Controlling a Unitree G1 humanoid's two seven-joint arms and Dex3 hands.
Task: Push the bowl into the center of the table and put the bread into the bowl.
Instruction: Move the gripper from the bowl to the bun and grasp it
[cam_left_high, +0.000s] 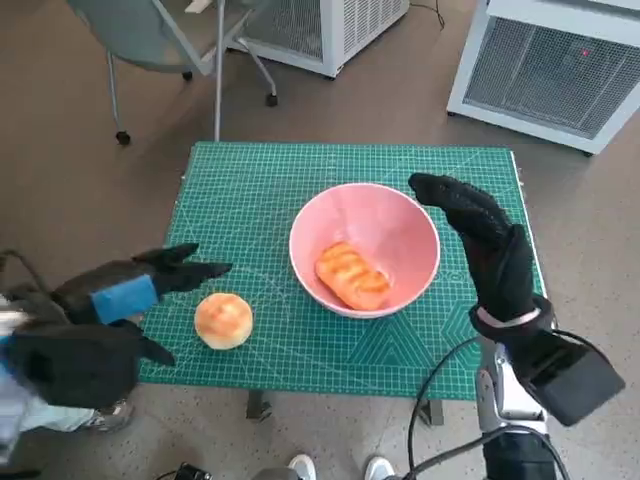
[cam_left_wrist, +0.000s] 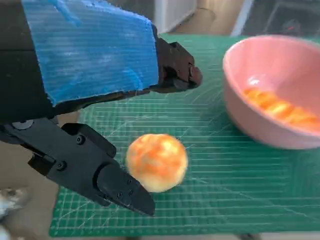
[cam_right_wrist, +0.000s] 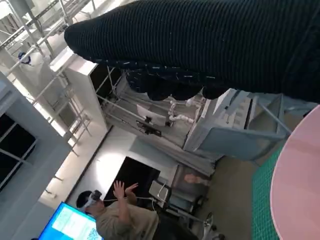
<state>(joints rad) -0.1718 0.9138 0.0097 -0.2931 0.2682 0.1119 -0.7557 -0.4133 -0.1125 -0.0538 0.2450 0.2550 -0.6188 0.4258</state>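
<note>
**Round bun next, bowl already near centre**

The pink bowl (cam_left_high: 365, 248) sits about mid-tabletop (cam_left_high: 260, 180) with one long grilled bread (cam_left_high: 352, 276) inside. A round bun (cam_left_high: 223, 320) lies on the green mat near the front edge, just beside my left hand (cam_left_high: 110, 295), whose fingers (cam_left_wrist: 117, 185) are spread short of it, holding nothing. My right hand (cam_left_high: 485, 245) stands flat by the bowl's rim, fingers straight and together. I'd close gently on the bun's middle, lift clear of the rim, then release low.
</note>
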